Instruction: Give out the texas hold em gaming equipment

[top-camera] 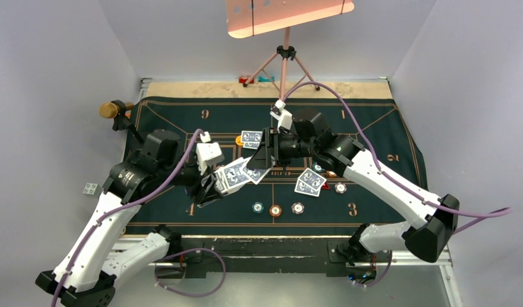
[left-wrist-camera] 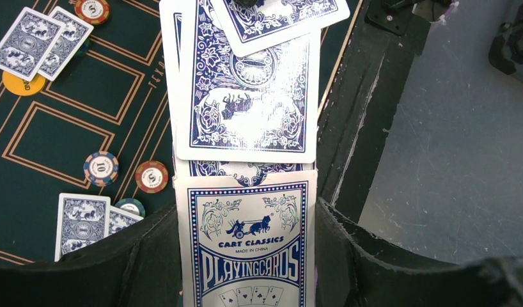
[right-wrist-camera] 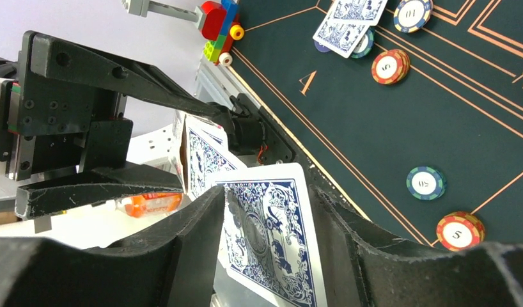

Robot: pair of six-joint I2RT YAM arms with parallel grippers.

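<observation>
Dark green felt mat [top-camera: 374, 121] covers the table. Over it the left gripper [left-wrist-camera: 246, 208] is clamped on a playing-card box [left-wrist-camera: 246, 256], and blue-backed cards [left-wrist-camera: 252, 96] fan out past the box. The right gripper [right-wrist-camera: 266, 192] has one card [right-wrist-camera: 272, 249] between its spread fingers; whether they squeeze it cannot be told. From their meeting point in the top view, a card pair [top-camera: 251, 137] lies at 12 o'clock, another pair [top-camera: 310, 182] at 3 o'clock, and three chips [top-camera: 275, 210] at 5 o'clock.

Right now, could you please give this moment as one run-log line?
left gripper: shut on card box | right gripper: around one card, grip unclear | mat: chips, card pairs laid
</observation>
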